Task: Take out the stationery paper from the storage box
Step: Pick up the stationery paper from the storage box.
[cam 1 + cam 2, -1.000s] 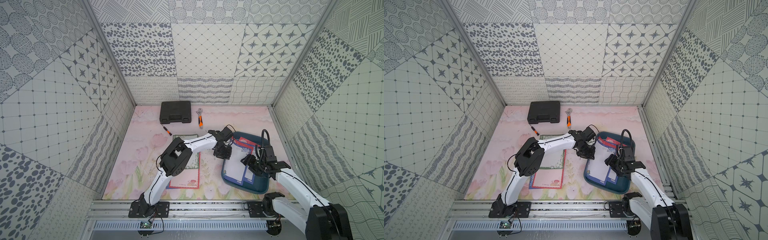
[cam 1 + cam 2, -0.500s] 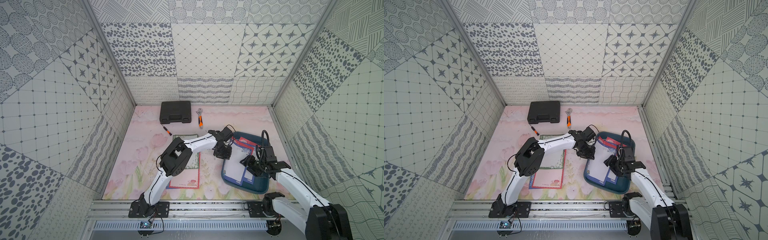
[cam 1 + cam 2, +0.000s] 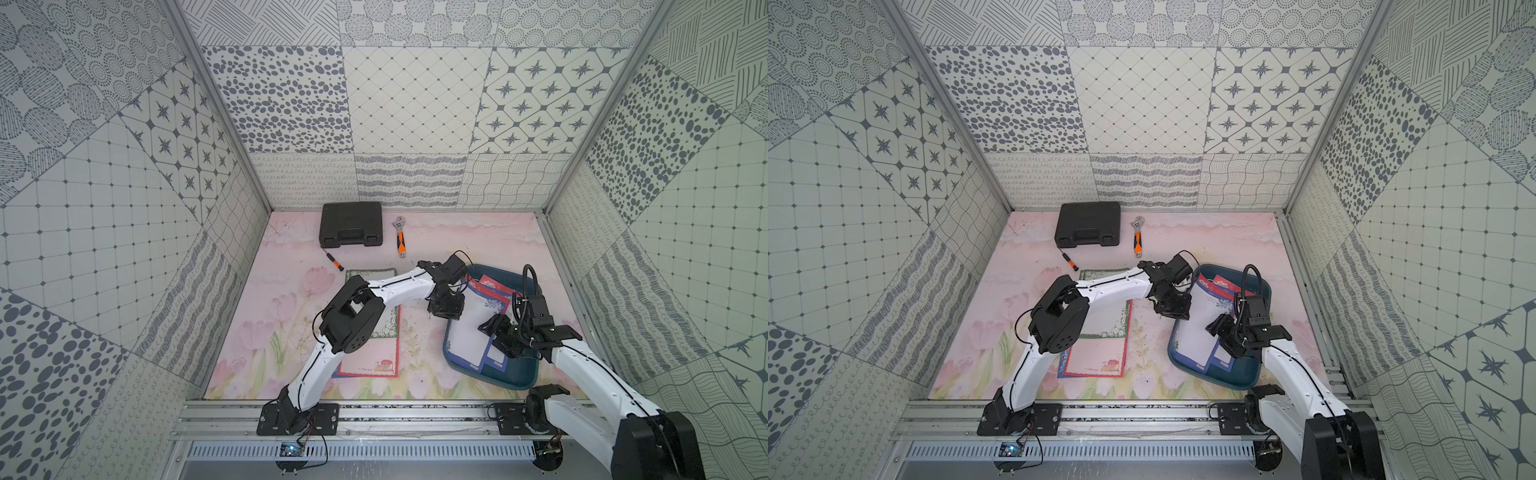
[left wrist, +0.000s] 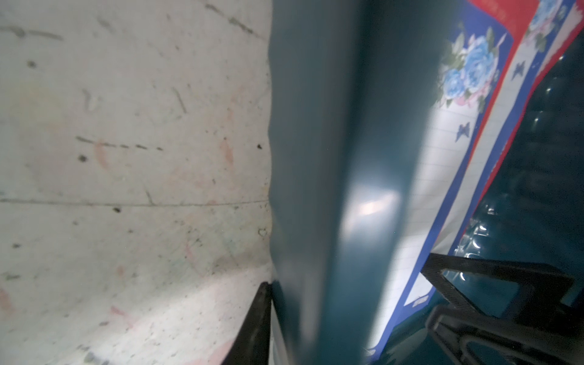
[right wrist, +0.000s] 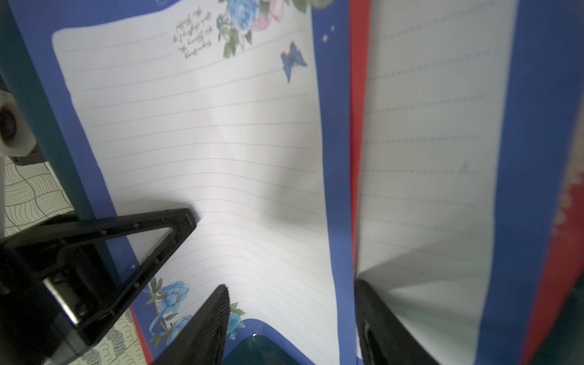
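The storage box, a shallow teal tray, sits at the right of the mat. In it lies stationery paper: blue-bordered lined sheets over red-bordered ones. My left gripper is shut on the box's left wall, with one finger inside on the paper. My right gripper is low in the box and open. The top sheet's near end arches up between its fingers. A green-bordered sheet and a red-bordered sheet lie on the mat under the left arm.
A black tool case stands at the back, with an orange-handled wrench beside it and a small screwdriver in front. Patterned walls close in three sides. The box lies close to the right wall.
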Robot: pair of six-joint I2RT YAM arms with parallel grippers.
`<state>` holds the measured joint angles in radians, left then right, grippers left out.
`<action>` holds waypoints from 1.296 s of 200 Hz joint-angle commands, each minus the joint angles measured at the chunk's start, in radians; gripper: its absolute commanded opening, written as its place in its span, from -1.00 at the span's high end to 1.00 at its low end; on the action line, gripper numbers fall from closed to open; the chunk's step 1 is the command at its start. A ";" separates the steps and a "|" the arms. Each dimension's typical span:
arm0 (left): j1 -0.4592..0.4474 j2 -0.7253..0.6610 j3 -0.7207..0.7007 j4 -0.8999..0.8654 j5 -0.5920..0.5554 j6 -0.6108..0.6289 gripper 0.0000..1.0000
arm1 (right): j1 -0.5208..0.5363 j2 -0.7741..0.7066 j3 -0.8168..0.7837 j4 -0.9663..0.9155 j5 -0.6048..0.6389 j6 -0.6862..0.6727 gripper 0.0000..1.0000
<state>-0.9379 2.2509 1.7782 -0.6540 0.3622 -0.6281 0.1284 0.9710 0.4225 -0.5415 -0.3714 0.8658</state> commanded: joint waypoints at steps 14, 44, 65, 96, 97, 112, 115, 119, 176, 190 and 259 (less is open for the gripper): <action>-0.010 0.009 0.016 -0.009 0.028 -0.008 0.60 | -0.003 -0.015 -0.009 -0.024 -0.024 0.014 -0.27; -0.013 0.010 0.017 -0.007 0.024 -0.012 0.61 | -0.004 -0.031 -0.005 -0.058 -0.012 0.012 -0.39; -0.013 0.010 0.020 -0.005 0.023 -0.015 0.61 | -0.004 -0.038 -0.005 -0.071 -0.016 0.005 -0.38; -0.016 0.016 0.033 -0.011 0.023 -0.015 0.62 | -0.004 -0.038 -0.011 -0.067 -0.038 0.015 -0.30; -0.016 0.016 0.033 -0.011 0.023 -0.015 0.62 | -0.004 -0.038 -0.011 -0.068 -0.038 0.015 -0.30; -0.018 0.016 0.033 -0.013 0.020 -0.014 0.62 | -0.004 -0.044 -0.013 -0.075 -0.043 0.018 -0.29; -0.018 0.017 0.033 -0.015 0.021 -0.013 0.62 | -0.004 -0.045 -0.013 -0.075 -0.043 0.019 -0.28; -0.019 0.018 0.033 -0.016 0.020 -0.014 0.62 | -0.004 -0.047 -0.014 -0.078 -0.043 0.020 -0.28; -0.022 0.020 0.031 -0.011 0.020 -0.015 0.62 | -0.003 -0.088 -0.015 -0.113 -0.053 0.035 -0.24; -0.021 0.021 0.033 -0.010 0.022 -0.015 0.62 | -0.004 -0.089 -0.015 -0.115 -0.057 0.036 -0.24; -0.025 0.023 0.035 -0.012 0.022 -0.016 0.62 | -0.003 -0.089 0.001 -0.140 -0.051 0.035 -0.33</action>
<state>-0.9516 2.2627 1.7988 -0.6647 0.3553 -0.6395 0.1284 0.8955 0.4164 -0.6636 -0.4236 0.8909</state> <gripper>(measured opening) 0.191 0.662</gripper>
